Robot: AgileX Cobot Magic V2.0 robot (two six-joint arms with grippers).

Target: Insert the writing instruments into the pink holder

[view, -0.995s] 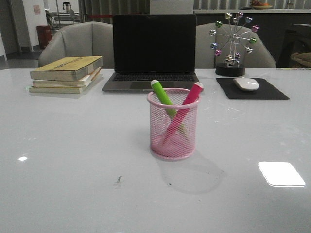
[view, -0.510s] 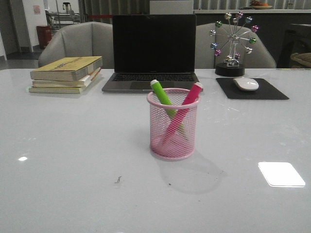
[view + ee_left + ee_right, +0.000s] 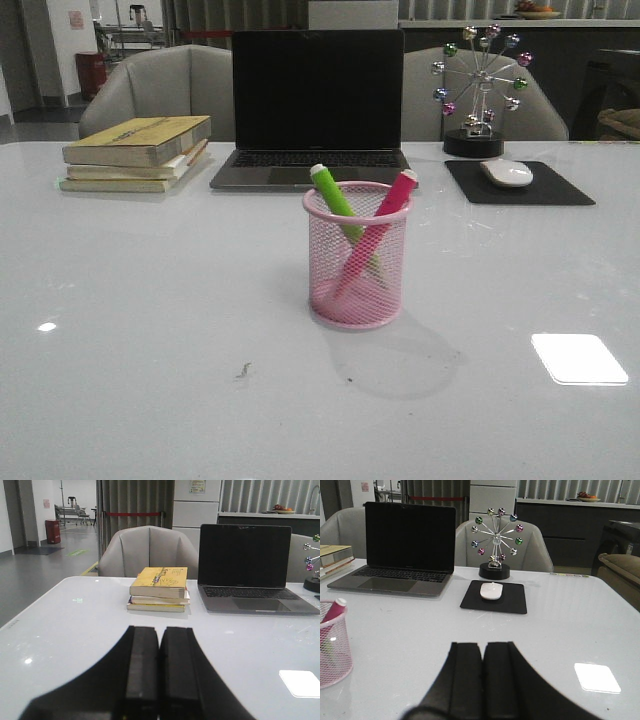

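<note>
The pink holder (image 3: 355, 260) stands upright mid-table in the front view. A lime green marker (image 3: 334, 196) and a magenta pink marker (image 3: 393, 198) lean crossed inside it, cap ends poking above the rim. The holder (image 3: 334, 650) and the magenta marker's tip (image 3: 335, 609) also show at the edge of the right wrist view. My left gripper (image 3: 160, 630) is shut with nothing between its fingers, held over bare table well short of the books. My right gripper (image 3: 483, 645) is shut and empty too, off to the holder's right. Neither gripper appears in the front view.
An open, dark-screened laptop (image 3: 315, 105) sits behind the holder. A stack of books (image 3: 138, 152) lies at the back left. A white mouse (image 3: 507, 172) on a black pad (image 3: 520, 185) and a ferris-wheel ornament (image 3: 478, 90) stand at the back right. Chairs line the far edge.
</note>
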